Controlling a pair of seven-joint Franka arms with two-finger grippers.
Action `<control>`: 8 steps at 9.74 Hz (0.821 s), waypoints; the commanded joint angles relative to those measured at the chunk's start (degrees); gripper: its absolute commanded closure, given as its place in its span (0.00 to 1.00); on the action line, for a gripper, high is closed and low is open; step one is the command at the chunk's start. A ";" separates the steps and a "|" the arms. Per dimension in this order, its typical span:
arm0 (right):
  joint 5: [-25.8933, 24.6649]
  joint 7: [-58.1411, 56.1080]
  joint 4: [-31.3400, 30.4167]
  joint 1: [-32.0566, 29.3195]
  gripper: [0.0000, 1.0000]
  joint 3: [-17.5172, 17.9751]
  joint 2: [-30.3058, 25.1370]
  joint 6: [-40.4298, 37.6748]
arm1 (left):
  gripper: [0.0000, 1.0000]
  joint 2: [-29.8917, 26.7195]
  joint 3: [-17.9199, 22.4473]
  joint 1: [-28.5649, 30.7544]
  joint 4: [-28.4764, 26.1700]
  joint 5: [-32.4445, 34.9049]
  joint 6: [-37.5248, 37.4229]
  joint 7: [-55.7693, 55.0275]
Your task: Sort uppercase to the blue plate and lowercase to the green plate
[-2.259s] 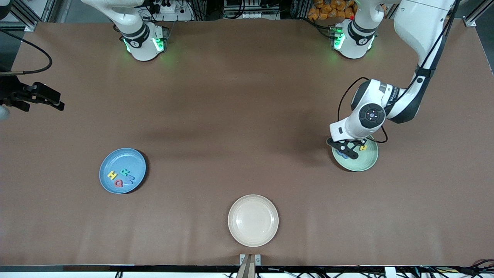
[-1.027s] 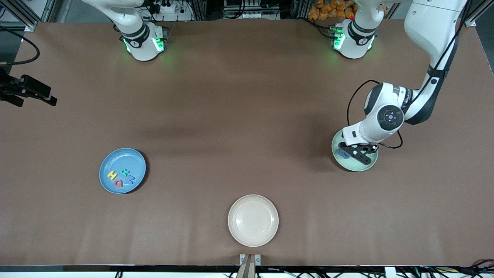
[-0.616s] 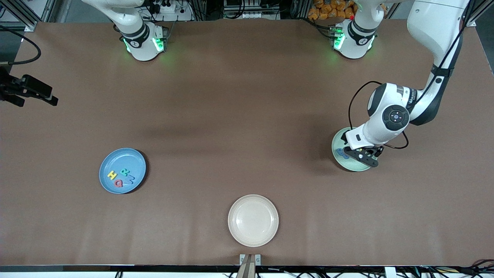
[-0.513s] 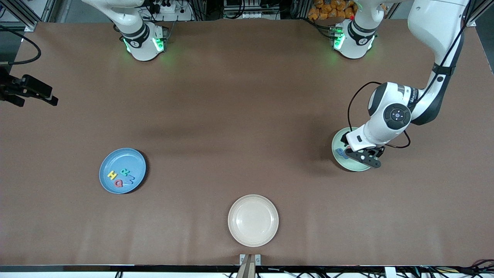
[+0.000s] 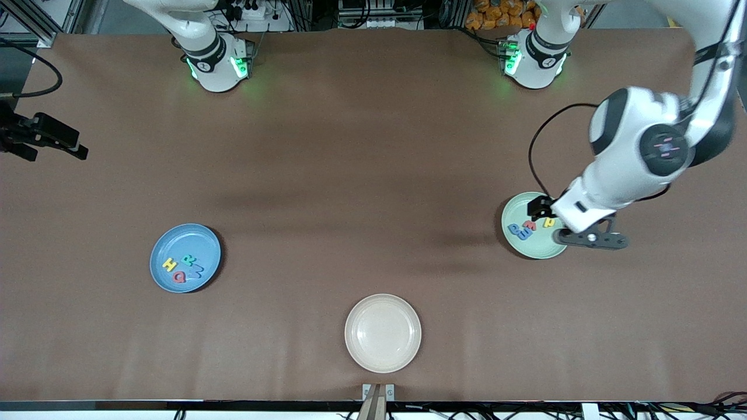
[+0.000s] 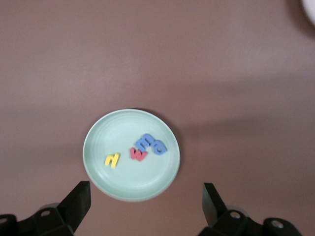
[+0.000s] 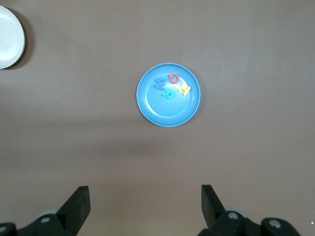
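The blue plate [image 5: 185, 239] lies toward the right arm's end of the table and holds the uppercase letters: yellow H [image 5: 170, 264], teal R [image 5: 189, 260], red Q [image 5: 180, 277] and blue W [image 5: 198, 270]. The green plate [image 5: 540, 248] lies toward the left arm's end and holds the lowercase letters: two blue ones [image 5: 518, 230], a red one [image 5: 530, 224] and a yellow one [image 5: 548, 222]. My left gripper [image 5: 590, 239] hangs open and empty over the green plate's [image 6: 123, 128] edge. My right gripper [image 5: 55, 140] waits open and empty, high at the right arm's end, looking down on the blue plate [image 7: 167, 110].
An empty cream plate [image 5: 382, 332] sits near the table's front edge, midway between the two other plates. Both arm bases stand along the edge farthest from the front camera. Bare brown tabletop [image 5: 362, 192] lies between the plates.
My left gripper has lifted off the green plate and swung toward the left arm's end of the table, uncovering the letters there. Its jaws spread wider. The right arm stayed put.
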 commanded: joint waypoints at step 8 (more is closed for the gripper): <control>0.37 0.24 -0.28 -0.18 0.00 0.18 -0.87 -0.12 | 0.00 -15.81 6.09 6.08 5.32 -5.64 -11.63 -6.42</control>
